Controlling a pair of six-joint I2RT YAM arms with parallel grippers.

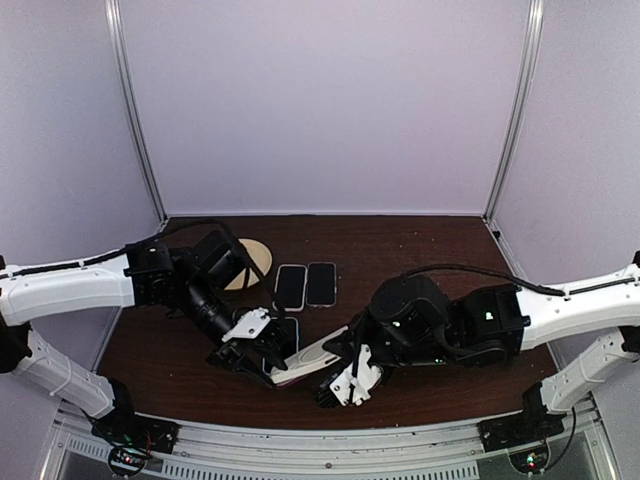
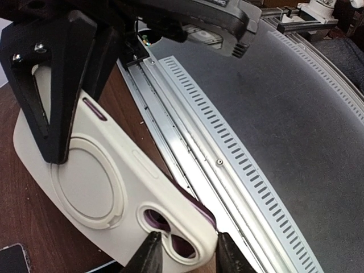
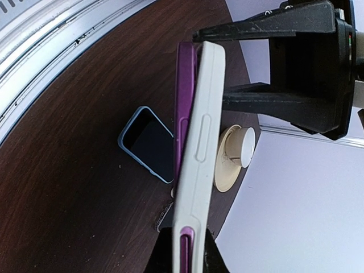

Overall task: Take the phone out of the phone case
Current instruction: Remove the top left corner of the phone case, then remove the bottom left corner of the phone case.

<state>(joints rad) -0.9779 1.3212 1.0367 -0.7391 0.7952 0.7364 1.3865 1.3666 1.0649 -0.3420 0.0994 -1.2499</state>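
Observation:
A cream phone case (image 1: 312,357) with a purple phone (image 3: 184,102) inside is held above the table between both grippers. My left gripper (image 2: 187,249) is opening at the camera-hole corner of the case (image 2: 108,187); a purple phone edge (image 2: 200,206) shows along the rim there. My right gripper (image 3: 187,257) is shut on the other end of the case (image 3: 200,148), seen edge-on. In the right wrist view the purple phone stands slightly off the case along its far half. In the top view the left gripper (image 1: 262,345) and the right gripper (image 1: 345,378) face each other.
Two dark phones (image 1: 305,285) lie side by side mid-table, and a phone in a blue case (image 3: 147,142) lies under the held case. A round cream disc (image 1: 252,262) sits behind the left arm. The metal table rail (image 2: 227,165) runs along the near edge.

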